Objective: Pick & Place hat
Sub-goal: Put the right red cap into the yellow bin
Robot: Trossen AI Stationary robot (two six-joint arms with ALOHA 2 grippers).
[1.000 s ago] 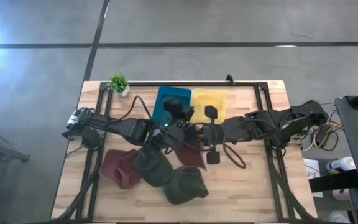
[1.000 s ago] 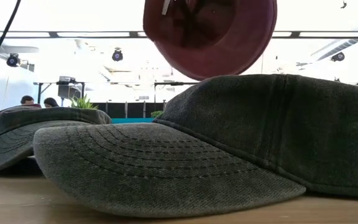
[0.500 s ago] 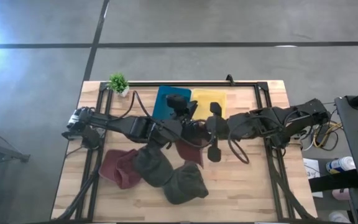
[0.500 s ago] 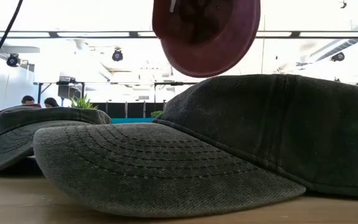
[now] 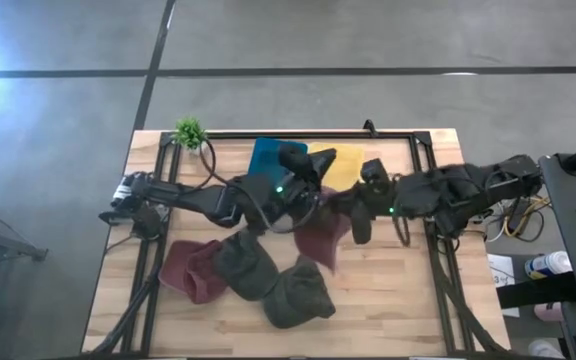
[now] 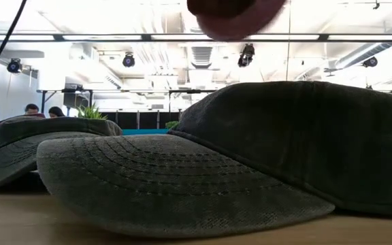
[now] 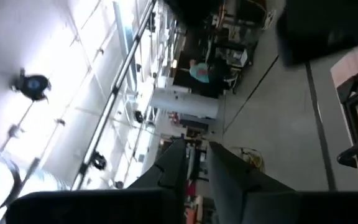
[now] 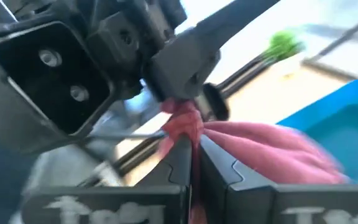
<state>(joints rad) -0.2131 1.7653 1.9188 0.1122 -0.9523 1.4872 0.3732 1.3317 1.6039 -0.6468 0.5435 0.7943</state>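
Our right pincer (image 8: 190, 163) pinches the maroon hat (image 5: 320, 236); low view crops it.

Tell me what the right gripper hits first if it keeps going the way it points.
Probably the left gripper. The right gripper, shut on the red hat, points straight at it; only the right one pinches the cloth, and nothing else lies between them. Depth is hard to judge.

From my station I see the wooden table (image 5: 398, 300) with a small green plant (image 5: 190, 131) at its far left corner. A blue mat (image 5: 266, 160) and a yellow mat (image 5: 342, 164) lie side by side near the far edge.
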